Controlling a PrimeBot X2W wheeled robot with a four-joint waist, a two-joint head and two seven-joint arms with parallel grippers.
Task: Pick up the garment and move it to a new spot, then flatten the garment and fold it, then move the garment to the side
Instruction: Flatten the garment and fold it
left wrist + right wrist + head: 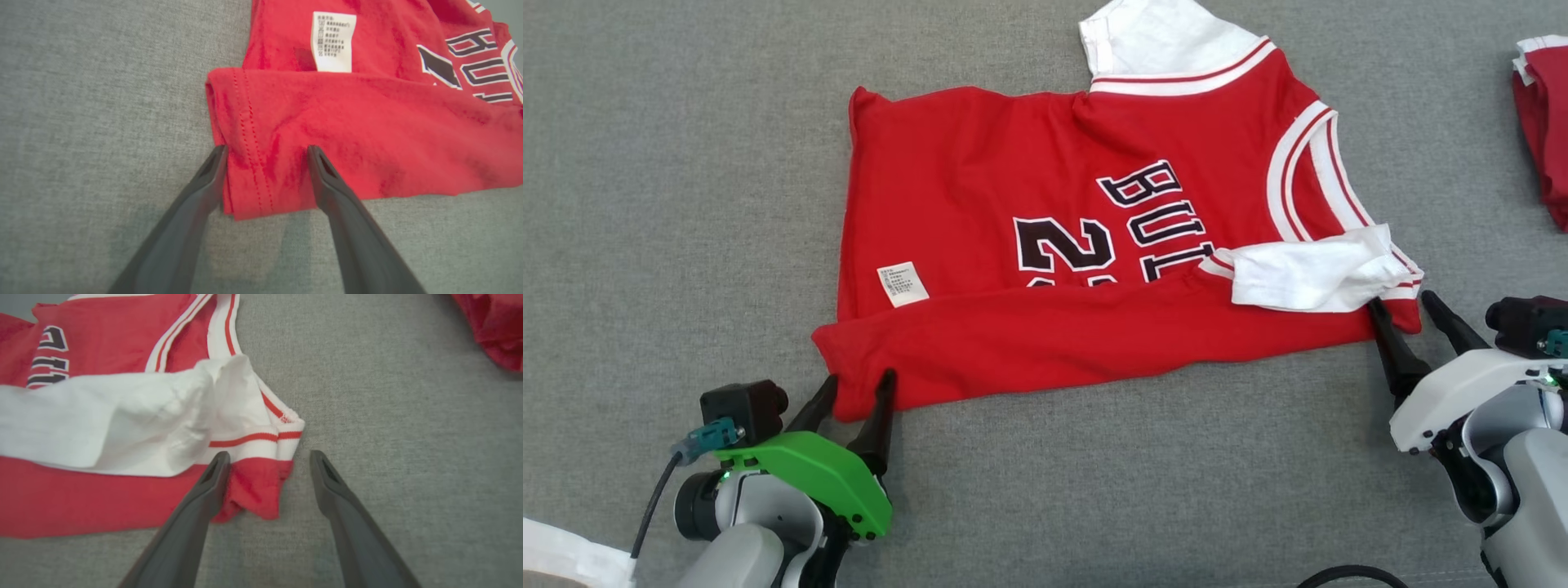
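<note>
Jersey (980, 180): fold hides half the number (1066, 249).
Left gripper (859, 377): apart, astride hem corner (249, 179).
Right gripper (1401, 300): apart at shoulder corner (257, 490).
Other red cloth (1543, 122): cut off.

Head view high, facing down on whole garment (1054, 245), wrist views low, close on its opposite near corners

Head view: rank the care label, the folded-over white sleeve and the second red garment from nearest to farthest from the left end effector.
1. Care label, just up from the left end effector.
2. Folded-over white sleeve, well to the right.
3. Second red garment, at the far right edge.
</note>
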